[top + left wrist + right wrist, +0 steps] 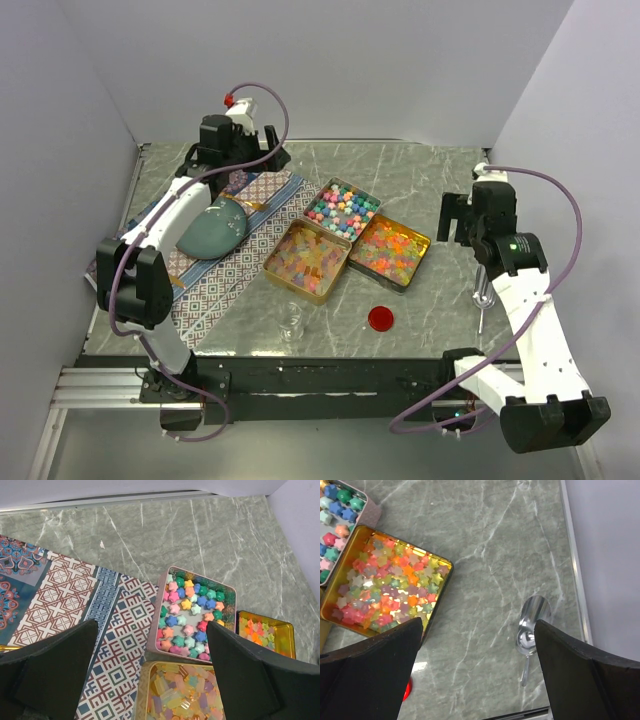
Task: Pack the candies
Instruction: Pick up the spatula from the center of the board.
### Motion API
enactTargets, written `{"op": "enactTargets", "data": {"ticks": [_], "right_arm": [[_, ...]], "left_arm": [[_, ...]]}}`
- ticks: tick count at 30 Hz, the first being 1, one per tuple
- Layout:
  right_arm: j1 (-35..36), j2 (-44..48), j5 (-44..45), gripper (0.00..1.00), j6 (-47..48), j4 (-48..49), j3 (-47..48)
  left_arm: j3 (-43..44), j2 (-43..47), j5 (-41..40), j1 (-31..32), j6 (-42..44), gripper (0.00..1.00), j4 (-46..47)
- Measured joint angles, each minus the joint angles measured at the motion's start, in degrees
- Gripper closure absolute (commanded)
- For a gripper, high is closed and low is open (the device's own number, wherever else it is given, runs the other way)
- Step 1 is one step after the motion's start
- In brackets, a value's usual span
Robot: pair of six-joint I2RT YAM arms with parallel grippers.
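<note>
Candies in three open tins (327, 283) pressed side by side in the middle of the table (420, 170): pastel pink, blue, green and white candies (342, 209) in the pinkish far tin, translucent yellow-pink ones (306, 258) in the near-left gold tin, orange-red-yellow ones (390, 250) in the right gold tin. None loose on the marble, none in either grip. Left gripper (152, 645) up over the far end of the patterned cloth (255, 225), fingers spread wide, nothing between them; from its wrist, the pastel tin framed in the gap below. Right gripper (479, 630) above bare table between the right tin and a metal scoop (529, 630), fingers equally wide, likewise empty. Scoop flat on the surface near the right edge, well apart from the tins. On the cloth, a grey-green rounded thing (213, 228), pouch or dish, hard to say. Near the front edge, a small glass jar (291, 322) upright just before the near-left tin, and a red disc (380, 319) lying flat to its right.
</note>
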State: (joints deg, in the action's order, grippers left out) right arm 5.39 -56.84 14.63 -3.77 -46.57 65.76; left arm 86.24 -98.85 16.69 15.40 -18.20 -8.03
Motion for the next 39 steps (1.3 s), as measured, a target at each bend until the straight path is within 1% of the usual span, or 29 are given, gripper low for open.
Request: {"op": "enactTargets", "data": {"ticks": [4, 6, 8, 9, 11, 12, 14, 16, 17, 19, 20, 22, 25, 26, 28, 32, 36, 39], "right_arm": [[-0.09, -0.96, 0.48, 0.0, 3.8, 0.26, 0.02], [-0.85, -2.56, -0.7, 0.0, 6.36, -0.31, 0.61], [-2.97, -5.51, -4.83, 0.0, 9.66, -2.4, 3.06], [-4.59, -7.21, -7.45, 0.02, 11.52, -3.32, 4.55], [-9.25, -10.78, -14.86, 0.02, 16.55, -5.81, 7.96], [-11.04, -12.09, -17.09, 0.02, 18.73, -6.78, 9.01], [-14.49, -15.39, -21.92, 0.05, 24.24, -10.47, 12.04], [-17.4, -20.22, -26.88, 0.1, 31.26, -16.37, 16.13], [-18.62, -23.41, -29.22, 0.12, 35.26, -19.56, 18.73], [-20.31, -29.05, -31.98, 0.12, 42.12, -22.62, 22.32], [-20.9, -31.19, -32.52, 0.14, 45.92, -23.1, 22.77], [-21.92, -33.05, -32.63, 0.14, 54.47, -24.13, 21.24], [-22.95, -32.11, -31.82, 0.15, 64.46, -26.25, 17.31], [-23.34, -31.63, -31.67, 0.15, 66.49, -27.32, 16.02], [-23.96, -31.56, -31.58, 0.16, 68.22, -28.79, 15.21], [-24.72, -33.73, -31.36, 0.18, 68.81, -29.22, 16.04], [-24.79, -39.71, -30.01, 0.2, 68.96, -29.0, 19.06], [-24.94, -43.41, -27.87, 0.21, 69.61, -28.0, 19.52]], "left_arm": [[0.04, 0.0, 0.02, 0.02, 0.59, 0.03, -0.37], [0.04, 0.0, 0.02, 0.02, 0.94, 0.03, -0.48], [0.04, 0.0, 0.24, 0.0, 1.79, 0.03, -0.55], [0.04, 0.0, 0.7, -0.02, 2.6, 0.03, -0.63], [0.04, 0.0, 2.1, -0.04, 4.46, 0.03, -1.2], [0.02, 0.0, 3.06, -0.04, 5.66, 0.03, -1.51], [-0.74, 0.46, 4.98, -0.07, 8.33, 0.03, -1.92], [-2.6, 1.62, 6.51, -0.11, 10.43, 0.03, -2.62], [-3.8, 2.45, 7.17, -0.11, 11.37, 0.03, -3.13], [-5.77, 3.93, 8.11, -0.2, 12.57, 0.03, -4.07], [-6.99, 4.79, 8.52, -0.22, 13.05, 0.03, -4.11], [-9.22, 6.47, 8.94, -0.33, 13.49, 0.03, -4.04], [-12.5, 9.01, 8.94, -0.61, 14.36, 0.03, -3.76], [-13.55, 9.84, 8.92, -0.74, 14.58, 0.03, -3.78], [-15.3, 11.23, 8.79, -0.98, 14.91, 0.03, -3.61], [-17.97, 13.25, 8.24, -1.57, 15.89, 0.03, -3.21], [-19.89, 14.21, 7.8, -2.23, 16.06, 0.03, -2.45], [-21.09, 14.6, 7.61, -2.67, 16.06, 0.03, -2.16]]}}
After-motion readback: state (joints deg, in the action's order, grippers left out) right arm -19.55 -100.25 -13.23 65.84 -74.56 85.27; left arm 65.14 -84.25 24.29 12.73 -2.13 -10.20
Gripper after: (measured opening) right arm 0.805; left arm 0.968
